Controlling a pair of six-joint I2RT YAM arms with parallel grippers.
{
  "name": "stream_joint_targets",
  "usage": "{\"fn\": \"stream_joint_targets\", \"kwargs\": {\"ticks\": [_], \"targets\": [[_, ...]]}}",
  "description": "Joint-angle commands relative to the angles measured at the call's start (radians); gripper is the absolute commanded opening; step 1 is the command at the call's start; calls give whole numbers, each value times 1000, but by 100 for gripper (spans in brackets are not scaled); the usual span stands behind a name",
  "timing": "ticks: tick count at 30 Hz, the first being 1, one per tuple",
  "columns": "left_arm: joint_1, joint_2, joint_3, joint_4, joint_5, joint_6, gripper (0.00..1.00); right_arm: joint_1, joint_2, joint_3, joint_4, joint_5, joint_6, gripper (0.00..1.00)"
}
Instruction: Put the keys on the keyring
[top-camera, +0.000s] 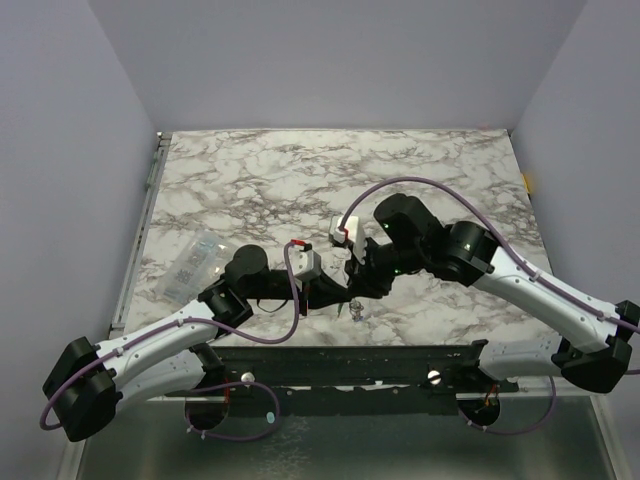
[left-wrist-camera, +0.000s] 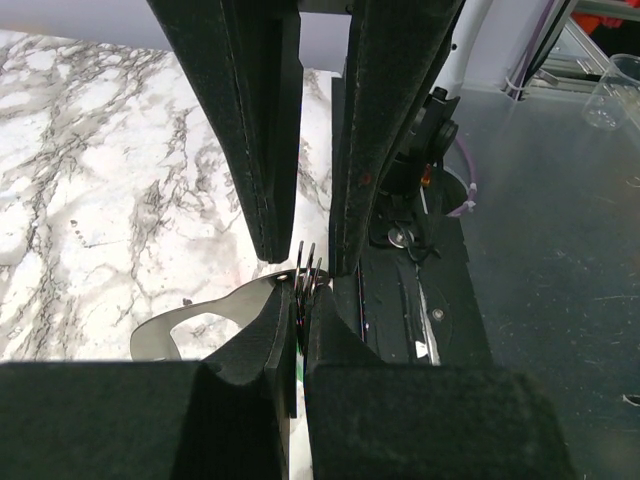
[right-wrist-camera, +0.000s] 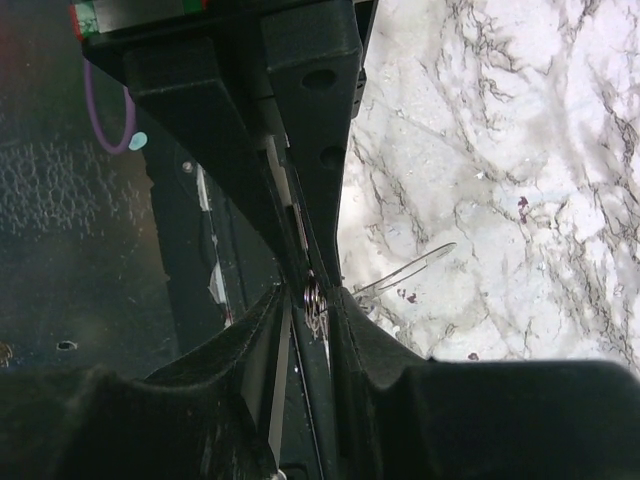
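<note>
Where the left claw (left-wrist-camera: 303, 300) and right claw (right-wrist-camera: 315, 296) meet, both pinch the keyring (left-wrist-camera: 235, 296).

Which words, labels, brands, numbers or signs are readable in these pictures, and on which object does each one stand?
None: no text can be read in any of the three views.
Small blue marks on the clear plastic bag: too small and blurred to read.
The keyring: no writing visible on its silvery loop.
</note>
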Motion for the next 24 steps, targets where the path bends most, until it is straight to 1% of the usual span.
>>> {"fn": "stream_joint_targets", "kwargs": {"ticks": [1,8,11,15,20,21,24], "targets": [[-9,-7,32,11,-18,21,0,2,13,-26,22,-12,4,29],[-10,-16,30,9,-17,24,0,2,11,-56,40,2,3,27],[-11,-17,30,9,-15,27,0,2,5,-67,57,2,1,19],[-12,-20,29,9,-10,35,0,2,-5,-72,67,-25,-9,2],[-12,-41,24,9,-10,54,0,2,-47,-100,99,-31,-22,1],[-12,-47,23,9,-11,58,4,2,-64,-112,112,-23,-22,1],[-12,-65,18,9,-12,70,21,2,-116,-145,156,-1,-19,1]]}}
